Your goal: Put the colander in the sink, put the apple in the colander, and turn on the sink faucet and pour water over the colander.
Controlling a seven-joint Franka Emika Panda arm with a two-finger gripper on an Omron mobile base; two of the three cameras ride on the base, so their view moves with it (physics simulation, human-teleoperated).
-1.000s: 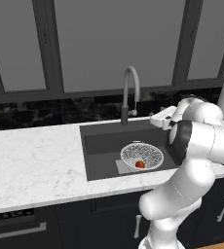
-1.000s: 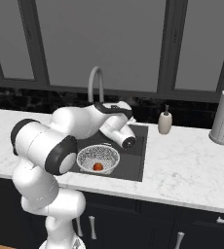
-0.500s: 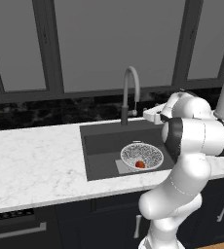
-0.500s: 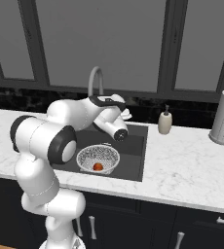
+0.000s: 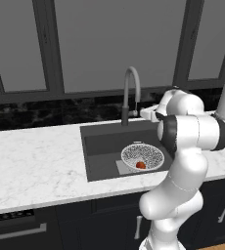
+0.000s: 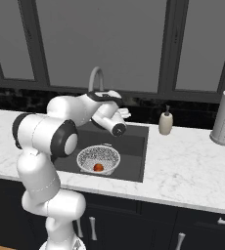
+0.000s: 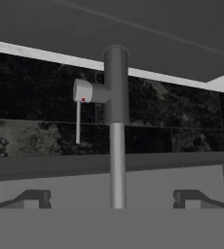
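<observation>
Swung up toward the tall grey gooseneck sink faucet (image 7: 116, 121), the tool (image 7: 111, 198) is spread wide; the small red apple (image 5: 141, 165) is sat in the round speckled white-silver colander (image 5: 142, 156), inside the dark grey sink (image 5: 102, 146).

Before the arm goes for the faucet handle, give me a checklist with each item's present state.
1. Colander sits inside the sink: ok.
2. Apple lies in the colander: ok.
3. Gripper is open and holds nothing: ok.
4. Hand is lined up on the sink faucet, its side lever in sight: ok.
5. Fingers touch the lever: not ok, apart.
6. Water runs over the colander: not ok, no stream.
</observation>
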